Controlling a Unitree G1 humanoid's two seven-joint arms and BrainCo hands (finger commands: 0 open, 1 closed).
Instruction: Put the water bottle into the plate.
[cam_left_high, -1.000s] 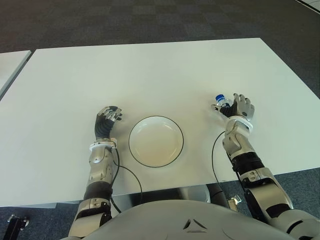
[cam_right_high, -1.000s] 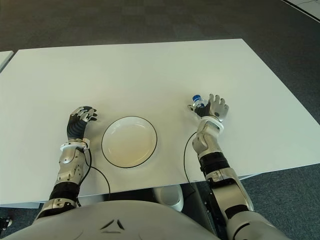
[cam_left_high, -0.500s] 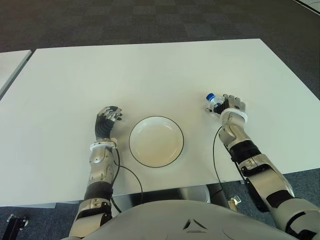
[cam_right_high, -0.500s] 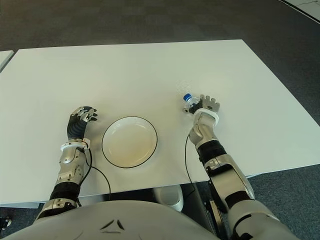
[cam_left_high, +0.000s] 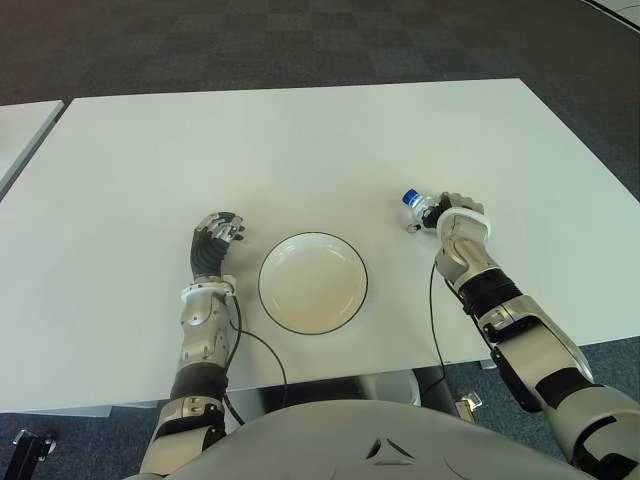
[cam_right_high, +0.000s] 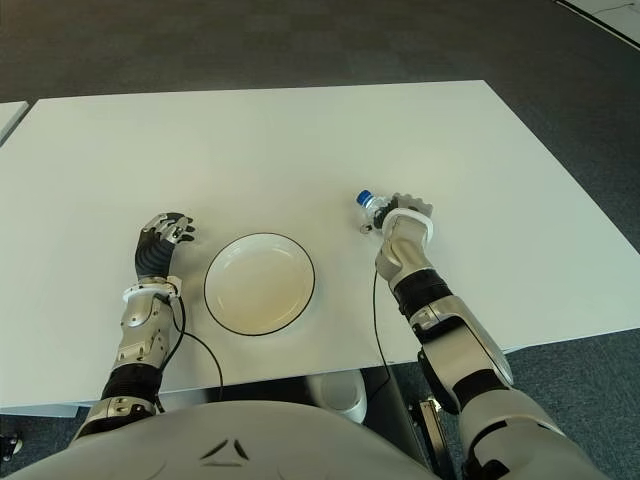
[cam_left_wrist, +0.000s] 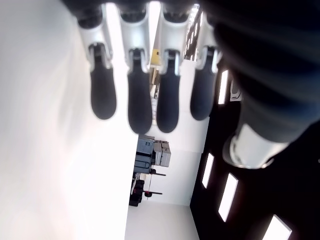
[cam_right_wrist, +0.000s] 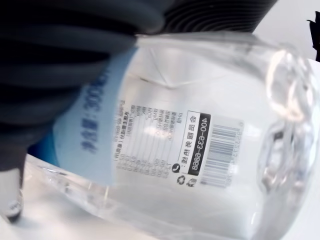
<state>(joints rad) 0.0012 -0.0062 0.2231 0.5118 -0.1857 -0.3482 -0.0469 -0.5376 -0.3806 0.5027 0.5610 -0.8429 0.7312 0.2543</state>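
Left eye view: the left hand (cam_left_high: 216, 240) shows just left of the plate (cam_left_high: 313, 283) on the white table (cam_left_high: 300, 150), fingers loosely curled, holding nothing. Right of the plate, the right hand (cam_left_high: 452, 212) is wrapped around the water bottle (cam_left_high: 417, 206), its blue cap pointing away from the robot.

clear blue-capped water bottle (cam_left_high: 418, 208) gripped right of empty black-rimmed white plate (cam_left_high: 312, 282)

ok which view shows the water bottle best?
The right wrist view: the water bottle fills the frame, with label and barcode readable, under the right hand's fingers. Both eye views show only its blue cap and neck beyond the right hand. The left wrist view shows none of it.
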